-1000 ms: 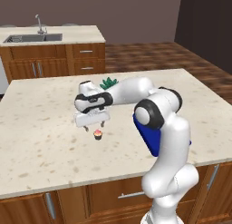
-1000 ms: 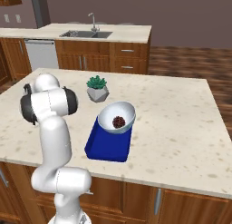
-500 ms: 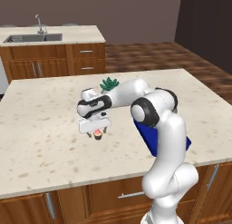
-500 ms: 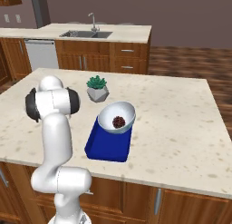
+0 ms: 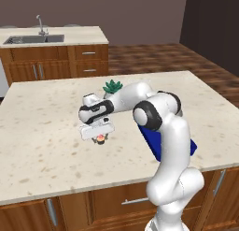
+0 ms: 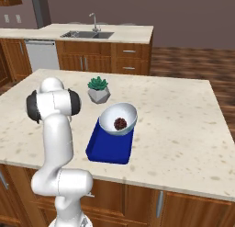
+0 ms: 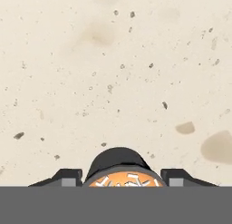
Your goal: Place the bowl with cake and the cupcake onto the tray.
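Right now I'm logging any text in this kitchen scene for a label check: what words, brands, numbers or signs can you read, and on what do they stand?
None can be read.
The deep blue tray, the bowl with cake and the grey plant pot carry no lettering.
The cupcake in the gripper shows white flecks on its orange top in the hand view, which form no letters.

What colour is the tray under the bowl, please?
Deep blue; the tray shows best in the right base view.
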Robot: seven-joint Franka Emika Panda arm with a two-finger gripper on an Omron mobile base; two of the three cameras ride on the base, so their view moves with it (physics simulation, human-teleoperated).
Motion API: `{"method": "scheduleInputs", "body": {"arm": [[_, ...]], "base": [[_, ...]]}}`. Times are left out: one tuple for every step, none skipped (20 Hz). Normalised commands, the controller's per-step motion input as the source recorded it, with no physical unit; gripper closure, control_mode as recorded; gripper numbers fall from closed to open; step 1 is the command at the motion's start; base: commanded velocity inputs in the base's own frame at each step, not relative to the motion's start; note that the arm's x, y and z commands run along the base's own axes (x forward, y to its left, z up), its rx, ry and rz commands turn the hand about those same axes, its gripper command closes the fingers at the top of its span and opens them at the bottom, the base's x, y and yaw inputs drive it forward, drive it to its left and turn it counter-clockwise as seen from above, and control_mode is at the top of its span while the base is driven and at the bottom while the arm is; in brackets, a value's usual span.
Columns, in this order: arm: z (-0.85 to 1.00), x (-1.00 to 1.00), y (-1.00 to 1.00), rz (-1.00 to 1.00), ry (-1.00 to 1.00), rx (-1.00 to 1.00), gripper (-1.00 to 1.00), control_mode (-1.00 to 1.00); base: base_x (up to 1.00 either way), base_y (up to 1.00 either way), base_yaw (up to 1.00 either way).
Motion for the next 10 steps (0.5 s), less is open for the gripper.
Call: {"method": "scheduleInputs", "body": {"arm": [[-0.01, 0.00, -0.03, 0.00, -0.08, 0.00, 1.00, -1.00], [0.00, 0.00, -0.01, 0.00, 0.00, 0.00, 1.00, -1.00], [0.00, 0.00, -0.03, 0.00, 0.00, 0.00, 1.00, -1.00], [0.17, 0.00, -0.14, 0.00, 0.04, 0.00, 1.00, -1.00], [0.40, -0.07, -0.04, -0.07, 0.00, -0.01, 1.00, -1.00], [0.58, -0.08, -0.29, -0.08, 0.00, -0.01, 1.00, -1.00], [0.61, -0.12, -0.33, -0.09, 0.04, 0.00, 1.00, -1.00], [0.55, -0.16, -0.34, -0.12, 0.05, 0.00, 1.00, -1.00], [0.58, -0.30, -0.45, -0.14, 0.04, 0.00, 1.00, -1.00], [0.56, -0.38, -0.54, -0.15, 0.02, 0.00, 1.00, -1.00]], "base": [[0.00, 0.00, 0.00], [0.00, 0.00, 0.00], [0.00, 0.00, 0.00], [0.00, 0.00, 0.00], [0.00, 0.00, 0.00], [0.00, 0.00, 0.00], [0.00, 0.00, 0.00], [0.00, 0.00, 0.00], [0.00, 0.00, 0.00], [0.00, 0.00, 0.00]]}}
